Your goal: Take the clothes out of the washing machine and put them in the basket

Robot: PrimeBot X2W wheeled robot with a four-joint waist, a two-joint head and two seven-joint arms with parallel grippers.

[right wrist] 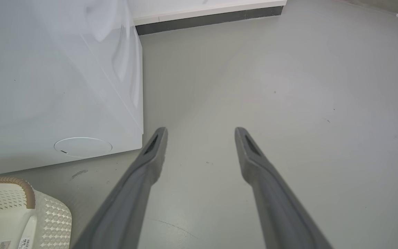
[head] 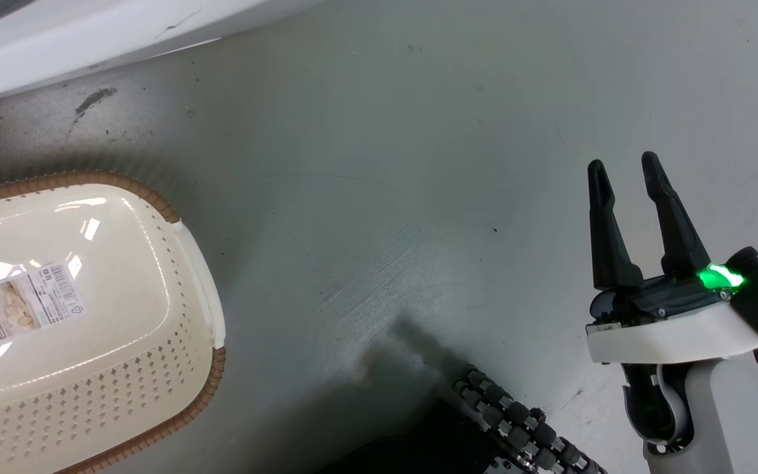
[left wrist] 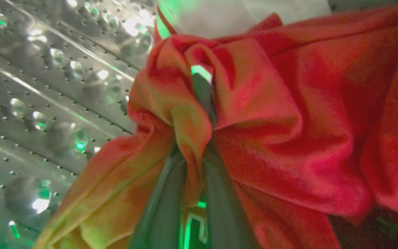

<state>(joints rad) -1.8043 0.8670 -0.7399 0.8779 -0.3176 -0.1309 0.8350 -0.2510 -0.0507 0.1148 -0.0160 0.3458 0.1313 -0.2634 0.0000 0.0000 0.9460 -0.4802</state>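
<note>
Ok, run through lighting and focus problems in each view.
Head view: glare patches whiten the floor of the basket, and a green lamp flares on the right gripper. Left wrist view: green cast and close-up softness over the red garment, sparkle on the drum. Right wrist view: the washing machine looks washed out and hazy at its top.

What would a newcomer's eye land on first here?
The bright red garment in the left wrist view, bunched around the left gripper, which is shut on a fold of it with the shiny perforated drum behind. Next, the cream basket at the head view's lower left, with nothing in it but a label. At lower right, the right gripper hangs open over the grey floor, a green light glowing at its base.
</note>
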